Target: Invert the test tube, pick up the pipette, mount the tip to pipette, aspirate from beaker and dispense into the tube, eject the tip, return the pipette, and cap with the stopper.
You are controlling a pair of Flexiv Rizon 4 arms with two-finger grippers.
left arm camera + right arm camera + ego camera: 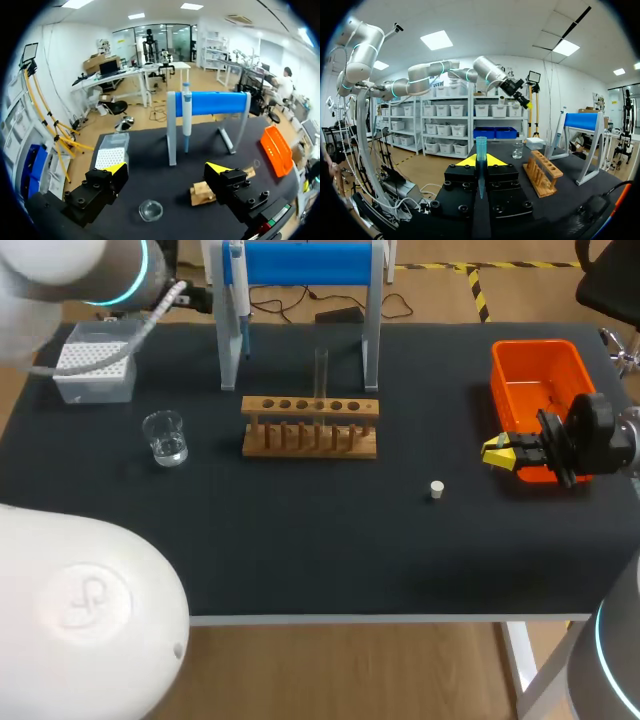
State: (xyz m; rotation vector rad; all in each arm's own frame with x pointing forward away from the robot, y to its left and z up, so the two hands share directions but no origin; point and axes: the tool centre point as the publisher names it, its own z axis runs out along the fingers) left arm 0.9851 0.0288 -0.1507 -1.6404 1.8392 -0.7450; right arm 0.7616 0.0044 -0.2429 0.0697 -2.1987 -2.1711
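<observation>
One blue plastic pipette tip [481, 147]: gripping it from both sides in the right gripper [481, 161], just beside the orange plastic bin [497, 375]. Holding the left gripper [167, 168] spread wide above the clear glass beaker [151, 210]. Finding the white-and-blue pipette [237, 290] hanging on its blue-barred stand [310, 262], the glass test tube [321, 372] standing upright in the wooden rack [310, 430], the white stopper [437, 489] lying on the black table [300, 530].
</observation>
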